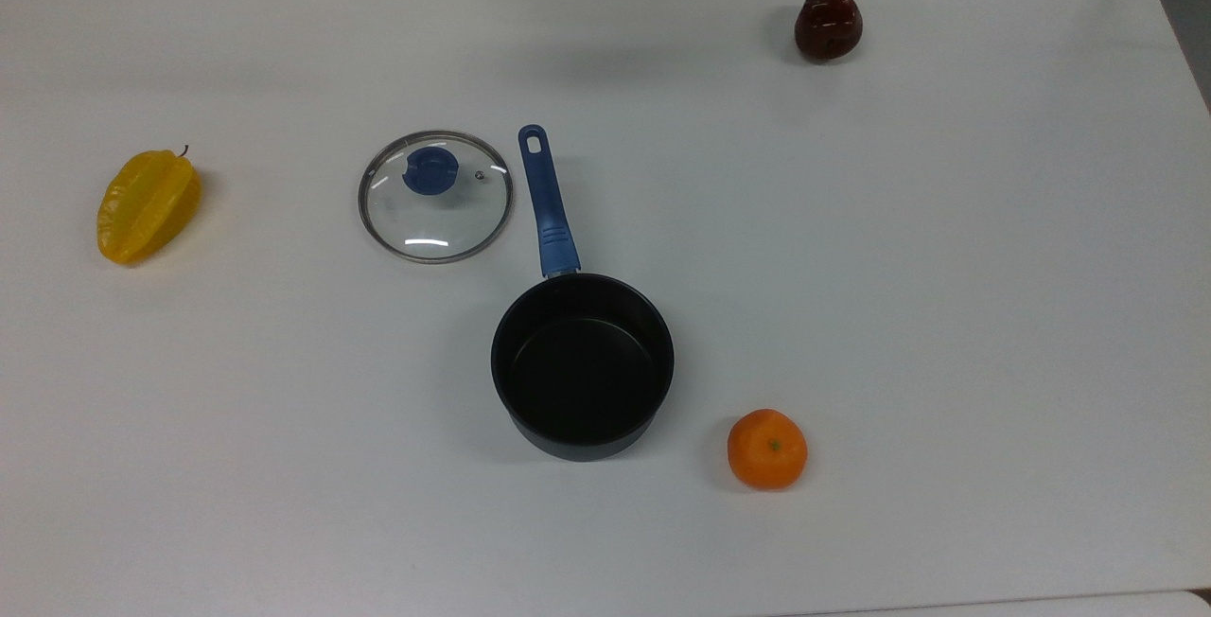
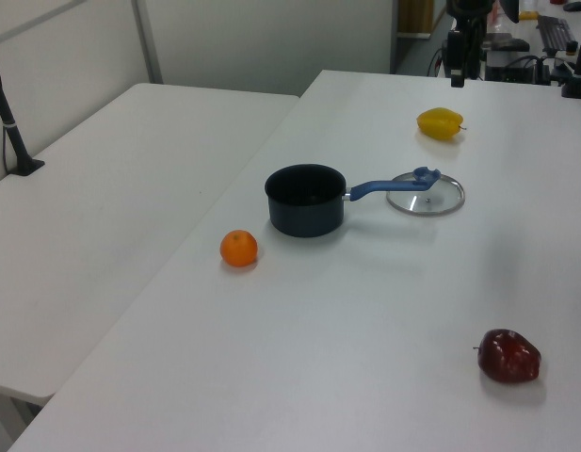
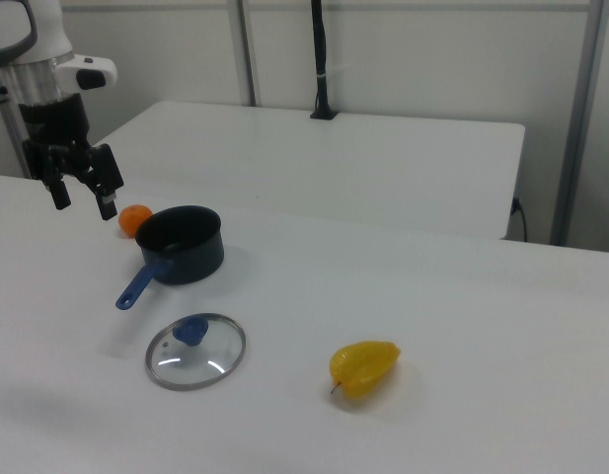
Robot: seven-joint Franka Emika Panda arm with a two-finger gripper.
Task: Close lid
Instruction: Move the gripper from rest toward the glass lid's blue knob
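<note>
The lid (image 1: 435,197) lay flat on the white table (image 1: 946,267), knob up, just beside the blue handle of the open black pot (image 1: 582,366), on the top view's left of that handle and apart from the pot's bowl. In the right view the gripper (image 3: 82,196) hung in the air at the far left, above the table, its two fingers spread wide and holding nothing. An orange (image 1: 767,449) sat near the pot; a yellow starfruit (image 1: 147,205) and a dark red apple (image 1: 828,24) lay well apart.
</note>
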